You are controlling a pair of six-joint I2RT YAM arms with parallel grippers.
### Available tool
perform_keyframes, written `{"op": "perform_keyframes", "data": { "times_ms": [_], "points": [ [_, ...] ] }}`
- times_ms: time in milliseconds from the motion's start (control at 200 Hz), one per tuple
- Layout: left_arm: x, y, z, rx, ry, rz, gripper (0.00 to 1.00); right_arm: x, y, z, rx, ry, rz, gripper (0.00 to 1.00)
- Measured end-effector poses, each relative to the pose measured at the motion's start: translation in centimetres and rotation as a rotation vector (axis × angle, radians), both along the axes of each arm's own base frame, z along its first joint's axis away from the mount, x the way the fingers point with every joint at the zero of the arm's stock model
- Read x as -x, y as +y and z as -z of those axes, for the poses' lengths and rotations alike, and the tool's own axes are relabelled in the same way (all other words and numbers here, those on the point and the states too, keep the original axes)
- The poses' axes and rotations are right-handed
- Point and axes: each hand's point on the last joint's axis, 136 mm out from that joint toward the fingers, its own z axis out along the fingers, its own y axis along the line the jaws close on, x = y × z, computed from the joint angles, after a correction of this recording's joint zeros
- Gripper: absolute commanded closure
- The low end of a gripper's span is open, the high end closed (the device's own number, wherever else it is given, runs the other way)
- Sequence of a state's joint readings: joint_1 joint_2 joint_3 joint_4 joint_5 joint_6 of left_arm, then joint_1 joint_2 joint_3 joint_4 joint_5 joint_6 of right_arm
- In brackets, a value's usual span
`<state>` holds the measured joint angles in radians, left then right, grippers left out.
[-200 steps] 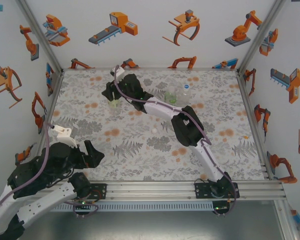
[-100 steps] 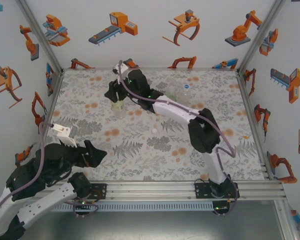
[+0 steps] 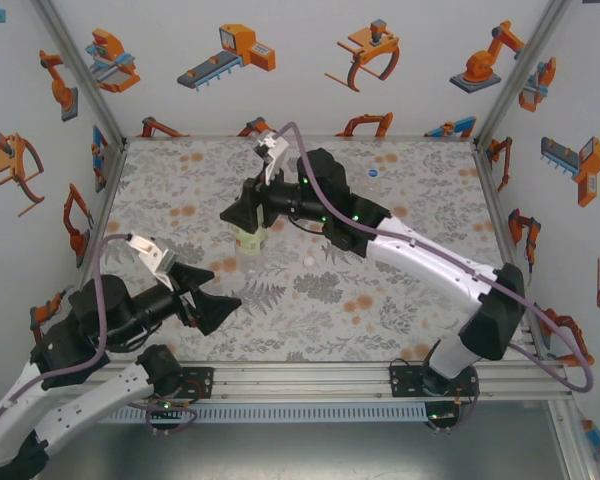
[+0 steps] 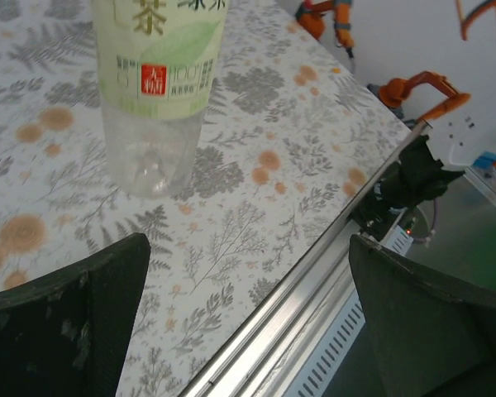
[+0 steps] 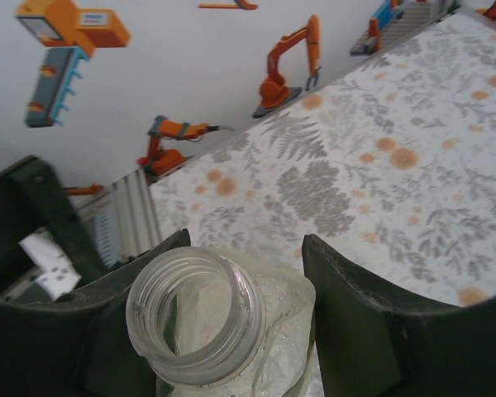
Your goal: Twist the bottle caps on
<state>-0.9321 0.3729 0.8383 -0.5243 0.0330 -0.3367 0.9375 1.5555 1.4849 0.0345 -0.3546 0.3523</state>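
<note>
Bottle [image 5: 197, 313], green label, uncapped: upright, long axis vertical, open mouth facing up. It sits between the fingers of the right gripper [image 5: 246, 240], which is closed narrow on it just below the neck. Its base is clear of the table [image 3: 180, 190].

Left gripper [image 4: 248, 248]: jaws spread wide, nothing in them. The bottle is ahead of it, toward its left finger, not touching.

White cap [image 3: 308, 260] lies loose on the table, off to the side of the held bottle (blue-capped bottle stands farther off, beyond the right arm).

Judgement: the left gripper is the free one, so it goes to take hold of the held bottle. The cap then has to come straight down the bottle's vertical axis.
</note>
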Motion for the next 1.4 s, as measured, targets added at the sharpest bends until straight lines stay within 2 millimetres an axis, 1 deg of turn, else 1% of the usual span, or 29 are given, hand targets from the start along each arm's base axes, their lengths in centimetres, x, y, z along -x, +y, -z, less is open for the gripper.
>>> {"op": "perform_keyframes", "data": {
  "times_ms": [110,205,255,335,451,586,696,821,1112,1267,1402],
  "points": [
    [0.5,-2.2,-1.1,0.010,-0.061,0.108,0.01,2.1,-1.3,-0.9,-0.025,0.049,-0.029,0.79],
    [1.0,-3.6,-2.0,0.022,-0.108,0.179,0.00,3.8,-2.5,-1.9,-0.041,0.071,-0.045,0.79],
    [1.2,-4.1,-2.5,0.028,-0.136,0.212,0.01,4.7,-3.3,-2.8,-0.056,0.071,-0.052,0.79],
    [1.6,-4.7,-3.2,0.041,-0.179,0.253,0.01,6.1,-4.5,-4.4,-0.080,0.064,-0.063,0.80],
    [2.0,-5.1,-4.5,0.070,-0.238,0.286,0.01,7.7,-6.4,-6.6,-0.116,0.040,-0.069,0.80],
    [2.4,-5.5,-5.9,0.111,-0.286,0.315,0.01,9.0,-7.7,-8.1,-0.144,0.021,-0.082,0.80],
    [2.7,-6.2,-6.6,0.138,-0.310,0.353,0.01,10.0,-7.7,-8.5,-0.153,0.020,-0.111,0.80],
    [2.9,-7.3,-7.1,0.163,-0.314,0.401,0.03,11.0,-7.3,-8.4,-0.163,0.032,-0.147,0.80],
    [3.9,-9.3,-7.5,0.201,-0.303,0.515,0.14,11.8,-6.8,-10.0,-0.233,0.016,-0.176,0.82],
    [4.4,-10.1,-7.3,0.202,-0.291,0.558,0.22,12.1,-6.8,-11.1,-0.271,-0.002,-0.186,0.83],
    [4.3,-10.5,-7.0,0.197,-0.276,0.568,0.35,12.2,-6.9,-11.6,-0.291,-0.014,-0.190,0.83]
  ]
}}
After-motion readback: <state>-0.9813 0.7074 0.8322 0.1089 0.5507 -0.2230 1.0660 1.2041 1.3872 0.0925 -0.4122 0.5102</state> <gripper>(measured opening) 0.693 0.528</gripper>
